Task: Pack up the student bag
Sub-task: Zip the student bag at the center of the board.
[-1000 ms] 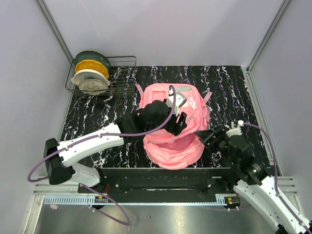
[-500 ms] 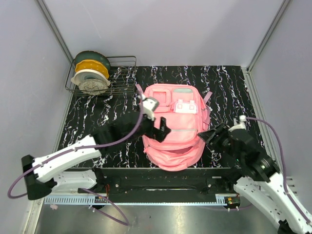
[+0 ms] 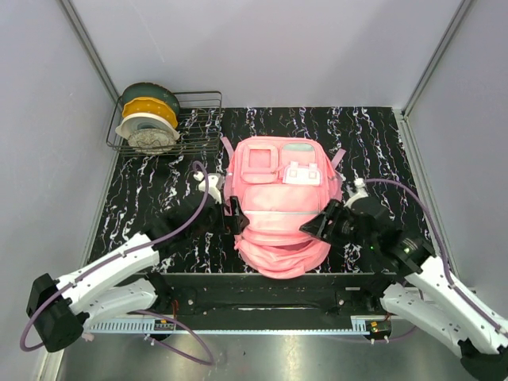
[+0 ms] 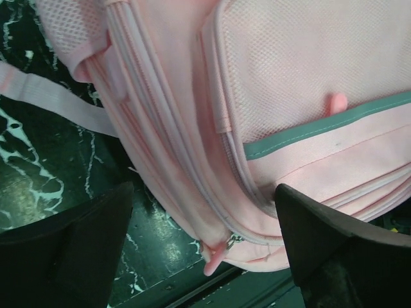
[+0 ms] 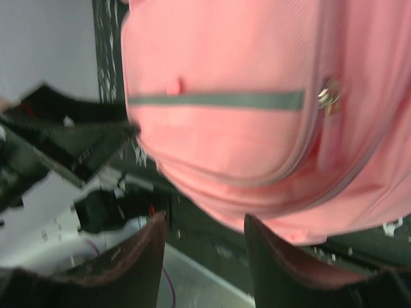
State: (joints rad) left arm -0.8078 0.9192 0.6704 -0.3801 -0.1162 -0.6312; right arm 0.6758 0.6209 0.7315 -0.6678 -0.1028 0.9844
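The pink student bag (image 3: 282,190) lies on the black marbled table, front pockets up, with a mint patch and white clasp near its far end. My left gripper (image 3: 236,216) is open and empty at the bag's left side. The left wrist view shows the bag (image 4: 270,96), its zip lines and a pink zip pull (image 4: 215,256) between the wide-apart fingers. My right gripper (image 3: 317,225) is open and empty at the bag's right near corner. The right wrist view, blurred, shows the bag (image 5: 237,64) with a grey-green band and a metal zip pull (image 5: 331,96).
A wire rack (image 3: 194,131) with dishes stands at the table's far left. The table's near edge (image 3: 262,279) runs right below the bag. Grey walls close in the sides and back.
My left arm has drawn back off the top of the bag to its left side. My right gripper has moved left, close to the bag's right near corner.
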